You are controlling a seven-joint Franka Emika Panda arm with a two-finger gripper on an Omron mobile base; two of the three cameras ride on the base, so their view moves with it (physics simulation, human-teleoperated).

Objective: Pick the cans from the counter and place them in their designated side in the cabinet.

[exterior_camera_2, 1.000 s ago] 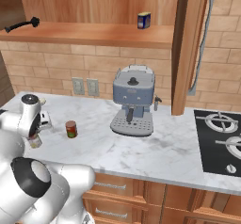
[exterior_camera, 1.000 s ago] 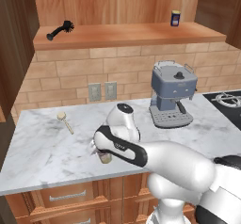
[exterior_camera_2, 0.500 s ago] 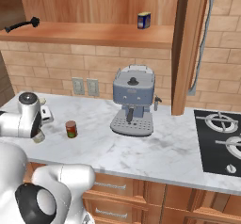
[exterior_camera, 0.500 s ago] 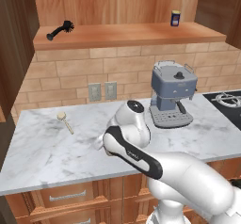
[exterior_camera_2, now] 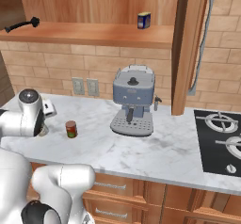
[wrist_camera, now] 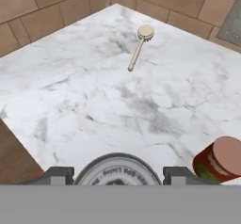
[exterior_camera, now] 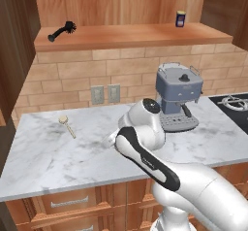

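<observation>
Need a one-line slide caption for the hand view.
Gripper closed on silver can above marble counter, red can beside.

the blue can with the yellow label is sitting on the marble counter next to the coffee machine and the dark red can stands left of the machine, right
Not quite. The blue can stands up on the cabinet shelf, above the coffee machine, not on the counter; the right base view shows it. The dark red can does stand on the counter left of the machine.

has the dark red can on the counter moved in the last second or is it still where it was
No. In the right base view the dark red can stands at the same spot on the counter, left of the coffee machine and below the wall outlets, as before.
</observation>
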